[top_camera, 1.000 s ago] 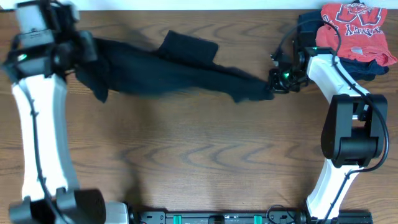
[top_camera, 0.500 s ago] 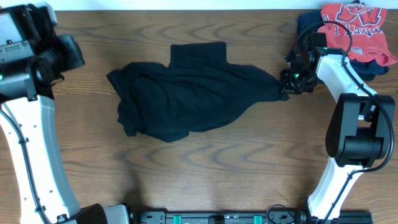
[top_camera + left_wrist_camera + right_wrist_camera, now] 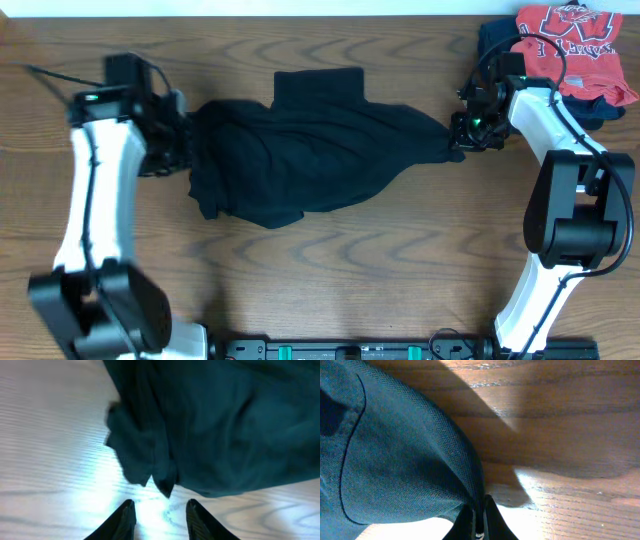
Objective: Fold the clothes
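While the T-shirt lies bunched rather than flat, folding cannot begin, and the present arrangement of both arms reads as preparation for spreading the fabric. The garment occupies the middle of the table (image 3: pixel 330 270), toward its far edge, as a crumpled dark mass with a squared flap projecting at the top and a narrowing tail running out to the right. The right gripper (image 3: pixel 479 510) is clamped on the tip of that tail: the right wrist view shows its fingers drawn together with a fold of fabric pinched between them, low against the wood. Holding this end fixes one anchor point, so that tension can be applied from the opposite side. The left gripper (image 3: pixel 161 505) hovers at the left edge of the garment with its fingers apart and nothing between them; the left wrist view shows a hanging corner of cloth just ahead of the fingertips, with bare table directly beneath. This position suggests an approach for a grasp on the left end, not yet made. Stage assessment: early, with no fold formed. The soft fabric is likely to drag and wrinkle if pulled from one point only, hence the two-ended hold. A red T-shirt (image 3: pixel 570 30) resting on a navy garment (image 3: pixel 492 40) sits in the far right corner, close behind the right arm but clear of the dark T-shirt.
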